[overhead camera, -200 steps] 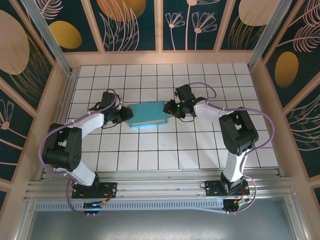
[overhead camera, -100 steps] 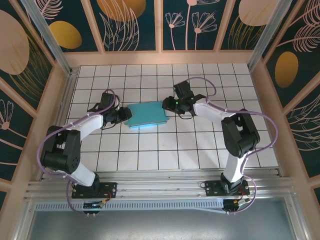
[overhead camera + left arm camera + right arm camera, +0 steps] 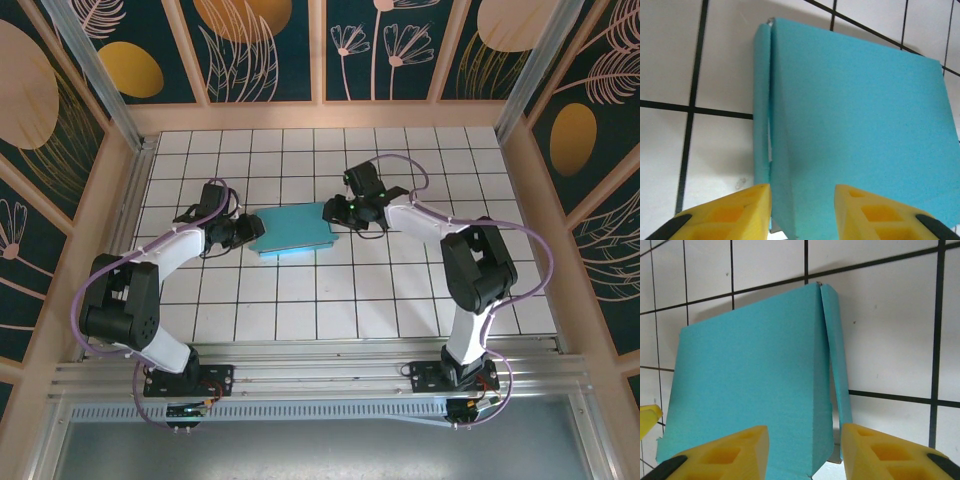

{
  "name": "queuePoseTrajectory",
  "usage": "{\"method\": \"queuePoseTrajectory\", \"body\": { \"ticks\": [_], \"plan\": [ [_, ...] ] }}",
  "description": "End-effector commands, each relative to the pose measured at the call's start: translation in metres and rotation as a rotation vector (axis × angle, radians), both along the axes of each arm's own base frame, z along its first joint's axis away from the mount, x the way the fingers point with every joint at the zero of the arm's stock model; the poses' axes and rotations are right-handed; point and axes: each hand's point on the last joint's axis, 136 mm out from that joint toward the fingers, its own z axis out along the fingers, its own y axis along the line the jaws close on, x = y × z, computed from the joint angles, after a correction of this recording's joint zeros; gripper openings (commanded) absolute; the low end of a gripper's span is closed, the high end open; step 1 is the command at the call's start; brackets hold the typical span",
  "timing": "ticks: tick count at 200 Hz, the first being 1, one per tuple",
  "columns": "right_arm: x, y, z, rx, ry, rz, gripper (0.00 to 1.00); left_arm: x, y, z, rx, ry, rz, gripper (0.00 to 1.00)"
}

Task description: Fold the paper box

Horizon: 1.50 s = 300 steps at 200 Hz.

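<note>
Paper box (image 3: 293, 230) lies flat on the white tiled table (image 3: 300, 300), blue side up, just left of centre in the top view, between the two arms.

Left pincer (image 3: 245, 231) sits at the box's left end in that view and right pincer (image 3: 335, 212) at its upper right corner. In the left wrist view the left pincer (image 3: 802, 212) has its yellow fingers (image 3: 725, 212) apart at the bottom of the frame, straddling the near edge of the box (image 3: 855, 125) and gripping nothing. It is the same in the right wrist view: the right pincer (image 3: 804, 452) is apart, with the lower right corner of the box (image 3: 750, 380) in the gap.

We judge it to be thin card, so very light and bendy. It should crease or dent easily and will likely skate on the smooth tiles if pushed from one side only.

The broad top panel gives nothing to pinch. We'd hold it by the narrow side flap (image 3: 761, 100) at the left of the left wrist frame, and the matching one (image 3: 836, 355) at the right of the right wrist frame. Both stand slightly off the main panel. Grip lightly near a flap's middle, with the other arm bracing.
</note>
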Motion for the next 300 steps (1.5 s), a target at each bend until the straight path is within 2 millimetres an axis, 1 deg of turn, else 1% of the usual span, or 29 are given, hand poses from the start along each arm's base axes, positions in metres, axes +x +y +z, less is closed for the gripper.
{"method": "queuePoseTrajectory", "body": {
  "ticks": [1, 20, 31, 60, 71, 120, 147, 162, 171, 186, 203, 216, 223, 236, 238, 240, 252, 271, 287, 300],
  "plan": [
    [-0.008, 0.012, -0.011, 0.014, 0.040, 0.031, 0.41, -0.012, -0.015, -0.006, -0.066, 0.059, -0.029, 0.37],
    [-0.008, 0.013, -0.015, 0.020, 0.046, 0.033, 0.38, -0.015, -0.023, -0.016, -0.060, 0.085, -0.046, 0.35],
    [-0.008, 0.014, -0.016, 0.023, 0.046, 0.035, 0.36, -0.015, -0.023, -0.021, -0.056, 0.092, -0.042, 0.33],
    [-0.010, 0.014, -0.018, 0.026, 0.049, 0.038, 0.30, -0.012, -0.021, -0.024, -0.039, 0.090, -0.033, 0.29],
    [-0.011, 0.014, -0.021, 0.023, 0.051, 0.042, 0.27, -0.011, -0.021, -0.025, -0.039, 0.090, -0.030, 0.28],
    [-0.013, 0.014, -0.030, 0.022, 0.068, 0.040, 0.26, -0.008, -0.023, -0.031, -0.045, 0.099, -0.032, 0.23],
    [-0.016, 0.005, -0.049, -0.033, 0.077, 0.025, 0.26, -0.010, -0.020, -0.036, -0.024, 0.108, -0.031, 0.23],
    [-0.017, -0.001, -0.058, -0.064, 0.091, 0.019, 0.26, -0.009, -0.018, -0.032, -0.012, 0.097, -0.031, 0.24],
    [-0.018, 0.000, -0.054, -0.064, 0.095, 0.027, 0.27, -0.007, -0.016, -0.026, -0.004, 0.082, -0.027, 0.25],
    [-0.014, 0.003, -0.037, -0.051, 0.072, 0.033, 0.30, -0.003, -0.013, -0.015, 0.016, 0.052, -0.018, 0.30],
    [-0.005, 0.004, -0.010, -0.033, 0.011, 0.027, 0.35, 0.003, -0.007, -0.001, 0.049, 0.014, -0.004, 0.33],
    [0.002, 0.000, 0.001, -0.036, -0.031, 0.007, 0.39, 0.007, -0.001, 0.008, 0.086, -0.014, 0.013, 0.38],
    [0.006, -0.003, 0.003, -0.041, -0.045, -0.003, 0.42, 0.008, 0.003, 0.010, 0.107, -0.025, 0.017, 0.40],
    [0.012, -0.007, 0.000, -0.056, -0.054, -0.017, 0.46, 0.010, 0.008, 0.011, 0.139, -0.042, 0.026, 0.43],
    [0.013, -0.007, -0.001, -0.057, -0.055, -0.019, 0.46, 0.016, 0.007, 0.020, 0.137, -0.065, 0.028, 0.44],
    [0.014, -0.007, -0.001, -0.059, -0.054, -0.019, 0.47, 0.018, 0.007, 0.022, 0.138, -0.073, 0.029, 0.44],
    [0.017, -0.007, -0.008, -0.071, -0.050, -0.016, 0.50, 0.023, 0.009, 0.022, 0.160, -0.084, 0.029, 0.48],
    [0.019, -0.001, -0.016, -0.064, -0.038, 0.003, 0.54, 0.028, 0.010, 0.011, 0.179, -0.069, 0.028, 0.53],
    [0.019, 0.002, -0.024, -0.065, -0.027, 0.013, 0.54, 0.030, 0.003, -0.001, 0.150, -0.050, 0.013, 0.53],
    [0.018, 0.001, -0.033, -0.076, -0.019, 0.013, 0.53, 0.030, -0.002, -0.012, 0.127, -0.036, 0.004, 0.52]
  ]
}}
